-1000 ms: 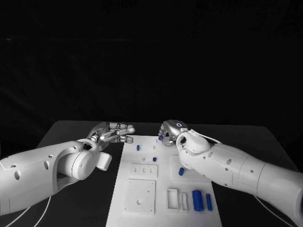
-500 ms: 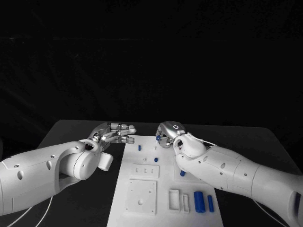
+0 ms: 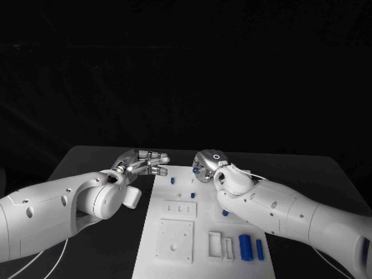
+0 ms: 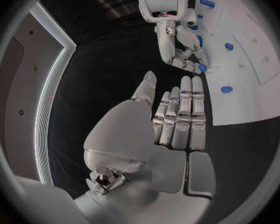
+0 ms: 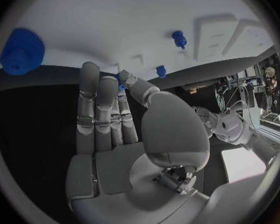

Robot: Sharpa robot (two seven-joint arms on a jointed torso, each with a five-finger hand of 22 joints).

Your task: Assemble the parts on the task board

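Right hand (image 3: 208,166) has advanced over the far end of the task board (image 3: 174,244) since a second ago, pinching a small blue part (image 4: 203,67), indicating imminent insertion, while the left hand (image 3: 142,163) hovers alongside, fingers straight, holding nothing.

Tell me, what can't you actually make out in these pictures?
- Which blue part the right hand holds: head view, its fingers hide most of it; left wrist view shows blue at them, too small to judge.
- Right side of the task board towards the far end: head view, right arm covers it.
- Blue gear: right wrist view, cut off by the rim.
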